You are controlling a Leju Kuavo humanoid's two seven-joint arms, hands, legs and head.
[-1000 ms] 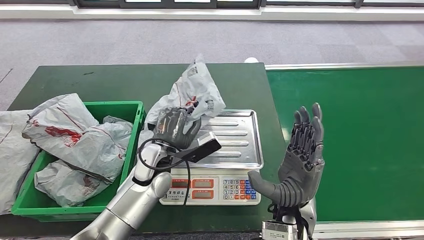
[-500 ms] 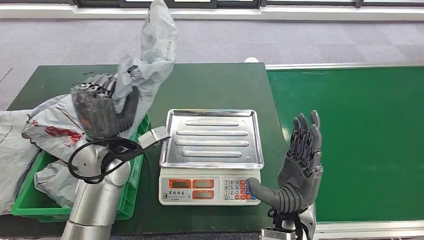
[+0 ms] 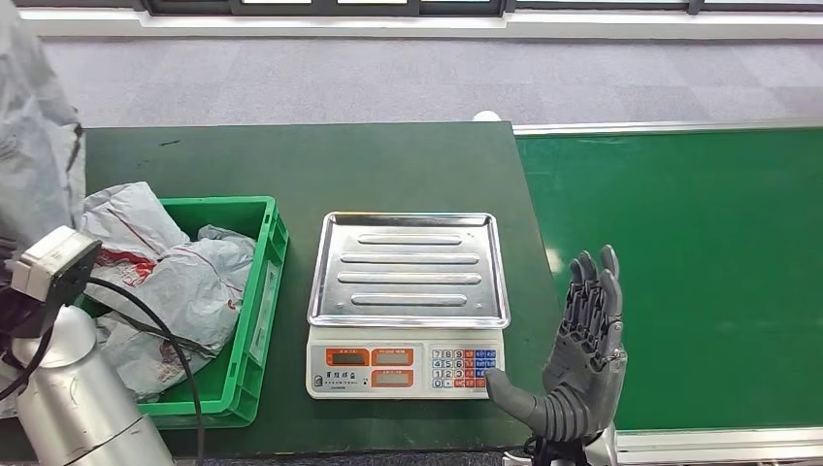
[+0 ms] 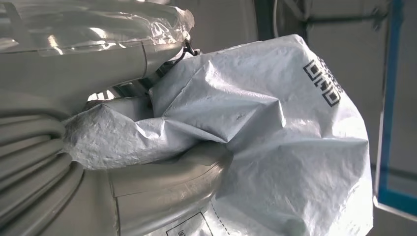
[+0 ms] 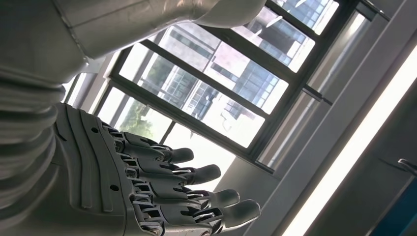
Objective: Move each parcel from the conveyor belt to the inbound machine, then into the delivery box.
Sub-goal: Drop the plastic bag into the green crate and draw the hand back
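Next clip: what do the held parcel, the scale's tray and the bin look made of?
Parcel: thin grey plastic film, probably a poly mailer; it creases sharply and carries a printed code.
Scale tray: bare metal, likely stainless steel; it is silvery and shiny with pressed ribs.
Bin: rigid green moulded plastic, judging by its uniform colour and thick rim.

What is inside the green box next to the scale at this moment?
The green box holds a heap of crumpled grey parcels, some with red print, spilling over its far left side. How many lie underneath, and the box floor, are covered by the heap and the left arm.
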